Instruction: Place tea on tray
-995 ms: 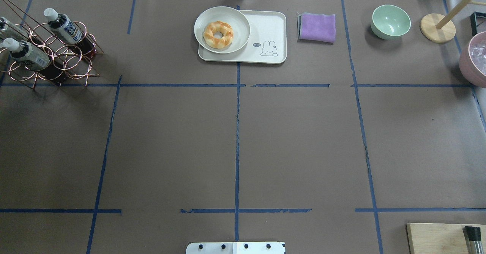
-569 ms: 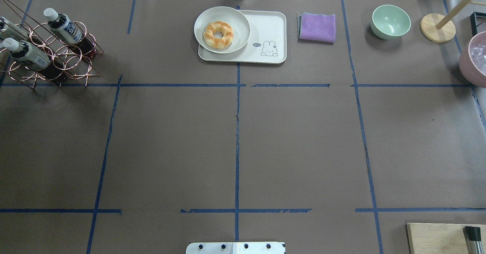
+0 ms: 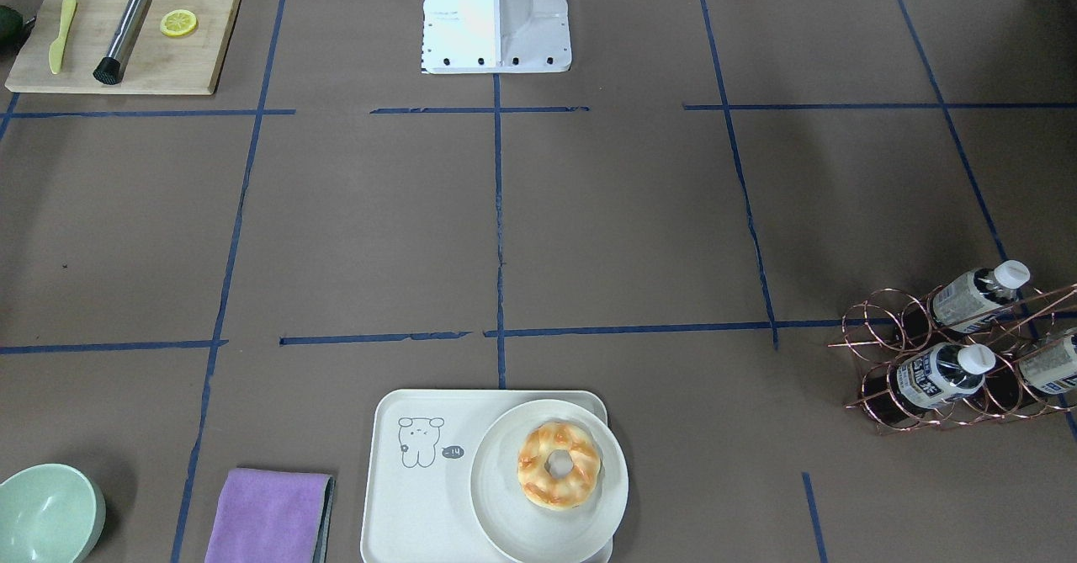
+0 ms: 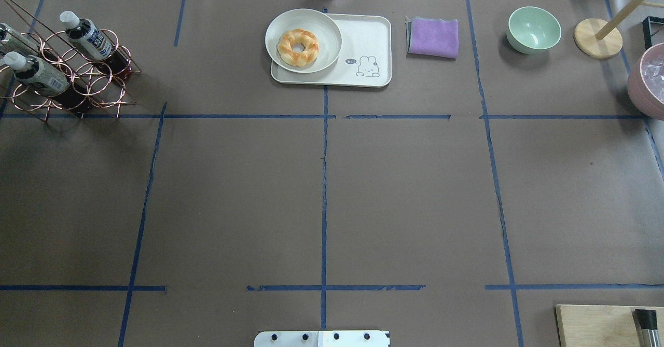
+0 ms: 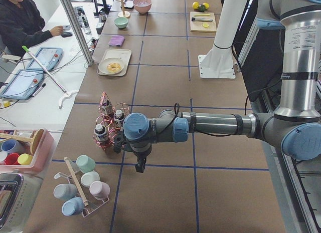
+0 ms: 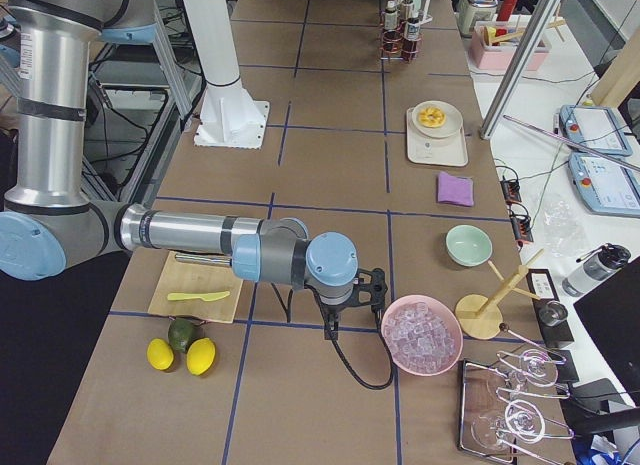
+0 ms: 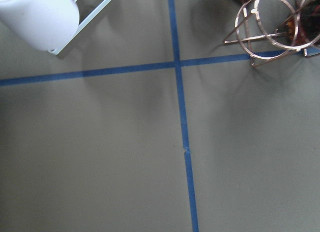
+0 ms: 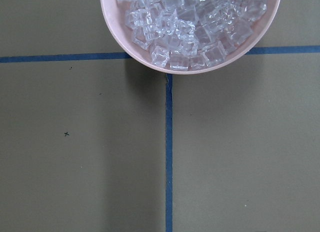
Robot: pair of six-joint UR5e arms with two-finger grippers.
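My left gripper hangs pointing down over the worktop. It shows only in the side view, and its jaws are apart. Just beside it, on the side away from the pastel mugs, stands the copper wire rack. My left wrist camera catches only that rack's rings in one top corner and a white mug in the other.

The tea lies slanted in that rack, one of three capped bottles there, with nothing holding it. Well beyond the rack from this gripper sits the tray. A round plate with a doughnut covers the tray's half nearer the rack, and the drawn animal's half is bare. A purple cloth lies just past the tray.

My right gripper is at the worktop's other end, also pointing down, and its jaws are apart too. A pink bowl of ice cubes sits just beside it. The tray and the tea are far off from it.
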